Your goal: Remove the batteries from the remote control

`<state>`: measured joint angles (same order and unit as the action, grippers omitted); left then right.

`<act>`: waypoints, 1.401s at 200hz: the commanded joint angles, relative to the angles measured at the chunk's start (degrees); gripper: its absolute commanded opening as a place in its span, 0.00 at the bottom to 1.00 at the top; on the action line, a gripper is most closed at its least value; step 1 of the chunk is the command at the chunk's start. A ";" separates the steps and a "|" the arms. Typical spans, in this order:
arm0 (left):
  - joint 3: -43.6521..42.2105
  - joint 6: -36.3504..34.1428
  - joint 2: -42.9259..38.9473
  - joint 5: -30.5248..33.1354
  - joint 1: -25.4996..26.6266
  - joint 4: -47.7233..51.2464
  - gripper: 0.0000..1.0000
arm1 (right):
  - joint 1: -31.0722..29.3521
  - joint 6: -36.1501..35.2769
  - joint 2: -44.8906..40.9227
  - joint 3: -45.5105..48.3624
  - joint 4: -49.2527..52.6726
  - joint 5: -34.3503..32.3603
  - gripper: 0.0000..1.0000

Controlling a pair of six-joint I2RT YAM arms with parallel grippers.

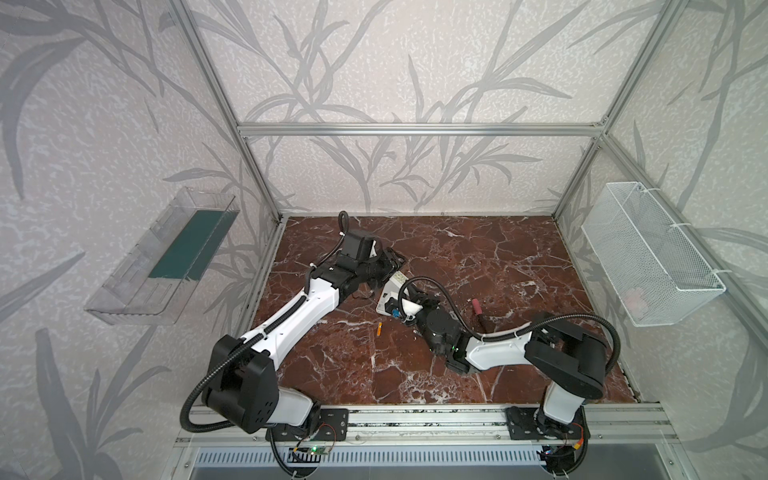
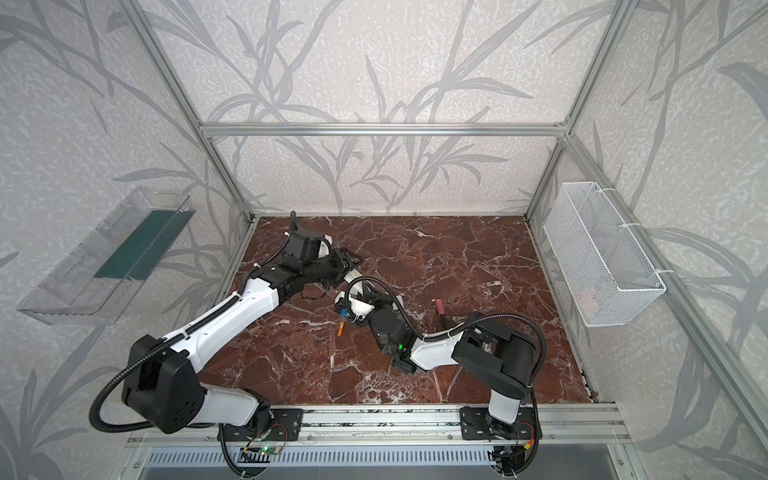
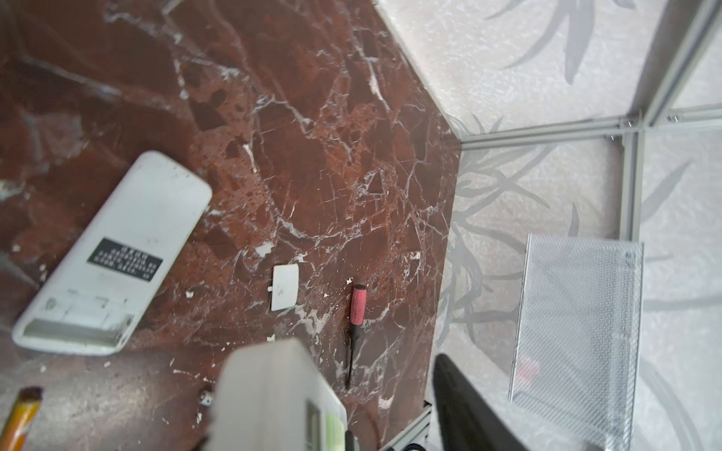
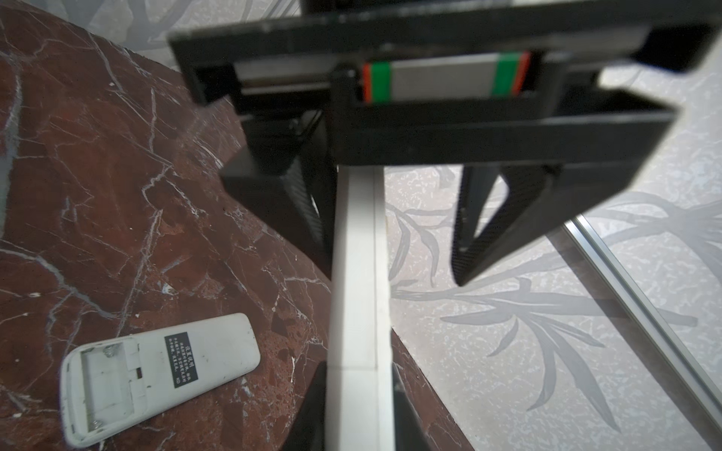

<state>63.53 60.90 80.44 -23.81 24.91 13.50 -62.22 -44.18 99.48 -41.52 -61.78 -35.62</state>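
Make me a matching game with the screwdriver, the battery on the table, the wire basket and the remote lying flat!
Things:
1. screwdriver handle
2. loose battery
3. wire basket
4. remote lying flat

Clues:
A. hangs on the side wall
B. battery bay open and empty
C. pink
D. yellow-orange

Pairs: 1-C, 2-D, 3-A, 4-B

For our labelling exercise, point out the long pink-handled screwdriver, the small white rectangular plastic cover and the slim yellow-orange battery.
Pink-handled screwdriver (image 3: pixel 358 306): left wrist view, on the handle.
Small white rectangular cover (image 3: pixel 285 287): left wrist view, its centre.
Yellow-orange battery (image 1: pixel 379 330): in a top view, mid-body.
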 commanded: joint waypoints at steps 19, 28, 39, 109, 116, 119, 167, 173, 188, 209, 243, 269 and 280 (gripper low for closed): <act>1.58 -7.38 -3.48 -5.54 -1.03 -6.19 0.99 | -0.53 7.72 -6.83 -3.21 7.37 0.46 0.13; 1.68 -8.71 -3.83 -6.59 -1.33 -6.69 0.99 | -0.01 9.74 -7.79 -3.60 9.52 0.73 0.13; 2.10 -10.67 -4.37 -7.27 -1.68 -6.37 0.99 | 1.38 14.54 -9.77 -4.60 14.74 2.13 0.13; -5.18 -22.22 -15.93 1.35 -9.59 -7.73 0.99 | 15.28 42.71 -22.66 -9.29 45.74 24.71 0.12; -6.55 -23.08 -17.01 1.57 -10.25 -9.29 0.99 | 16.07 44.05 -23.36 -9.28 46.82 25.90 0.12; -7.22 -23.48 -17.45 1.46 -10.55 -10.15 0.99 | 16.38 44.65 -23.63 -9.40 47.29 26.54 0.12; -17.63 -29.04 -19.71 -14.36 -14.85 -32.40 0.99 | 23.59 57.54 -26.92 -11.49 51.31 43.53 0.12; -18.48 -28.28 -18.75 -18.69 -15.50 -37.46 0.98 | 24.66 59.04 -26.97 -12.01 51.40 46.69 0.12; -22.02 -24.66 -16.21 -25.86 -15.63 -54.41 0.95 | 26.77 62.20 -26.89 -13.24 51.36 53.50 0.12; -23.72 -16.72 -11.72 -29.10 -15.49 -68.06 0.89 | 27.85 64.62 -26.54 -14.77 51.35 57.40 0.12; -22.36 -7.33 -3.45 -35.72 -13.05 -83.06 0.83 | 27.98 67.82 -26.02 -15.52 48.71 60.13 0.12; -21.17 -6.87 -0.60 -37.40 -11.17 -84.62 0.83 | 28.16 71.66 -25.05 -15.69 45.07 63.95 0.12; -20.76 -5.68 0.51 -37.99 -10.73 -86.16 0.83 | 28.19 72.51 -24.74 -16.23 44.82 65.50 0.11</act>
<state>40.29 50.85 79.55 -56.64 13.08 -62.19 -34.26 23.97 74.85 -55.61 -12.14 24.16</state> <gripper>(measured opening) 0.827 0.188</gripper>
